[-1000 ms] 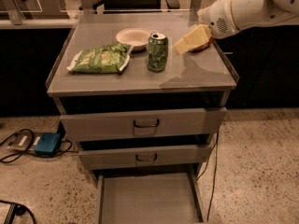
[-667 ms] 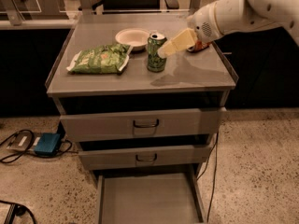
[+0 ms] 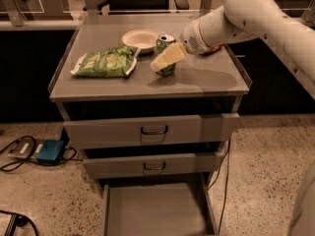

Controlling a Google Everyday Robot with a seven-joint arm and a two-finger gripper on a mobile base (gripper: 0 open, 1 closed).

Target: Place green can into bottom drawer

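The green can (image 3: 167, 71) stands upright on the grey bench (image 3: 206, 75), near the middle of its top and a little toward the front, with its silver top (image 3: 166, 37) showing. The gripper (image 3: 162, 60) is at the can: its pale yellowish end slants across the side of the can that faces the camera, covering the middle of it, so that only the top rim and the lower part of the green wall show. Whether the jaws are wide, narrow or closed on the can I cannot tell. The white arm (image 3: 246, 14) reaches in from the upper right, low over the right rear of the bench. Just behind the can and to its left lies a pale bowl (image 3: 140, 37), and well to the left a flat green chip bag (image 3: 106, 62) lies on the bench, apart from the can. Below the bench top, the top drawer (image 3: 118, 131) and the middle drawer (image 3: 118, 167) are pushed nearly in, each with a dark handle at its middle. The bottom drawer (image 3: 155, 210) is pulled far out toward the camera, and its plain grey floor shows. On the speckled floor (image 3: 266, 181) to the left of the cabinet a blue box (image 3: 49, 151) lies among dark cables (image 3: 15, 156), and another cable (image 3: 226, 181) hangs down past the cabinet's right side.
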